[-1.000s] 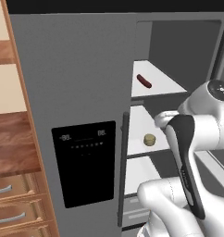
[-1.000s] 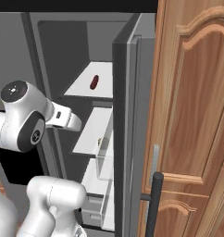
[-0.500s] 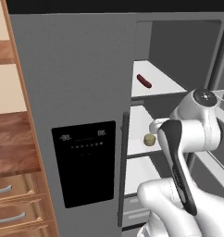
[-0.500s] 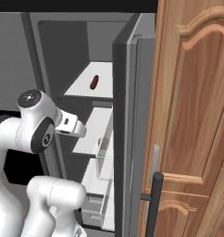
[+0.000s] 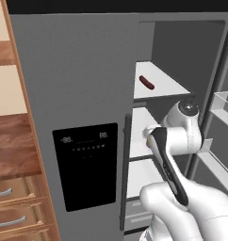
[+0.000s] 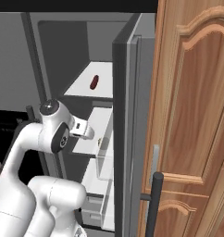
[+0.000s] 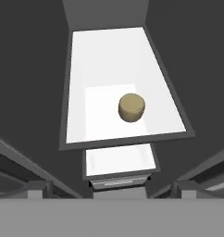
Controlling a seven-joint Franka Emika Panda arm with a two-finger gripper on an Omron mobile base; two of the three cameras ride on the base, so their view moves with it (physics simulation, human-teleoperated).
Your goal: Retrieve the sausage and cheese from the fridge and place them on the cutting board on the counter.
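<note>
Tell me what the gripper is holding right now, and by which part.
Nothing is held. The gripper is open, and the cheese lies free on the white fridge shelf ahead of it.

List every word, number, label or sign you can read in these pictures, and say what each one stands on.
"-88." on the left of the black dispenser panel of the fridge door.
"88." on the right of the same panel.
A row of small marks below those digits: too small to read.
No text on the sausage, the cheese or the shelves.
</note>
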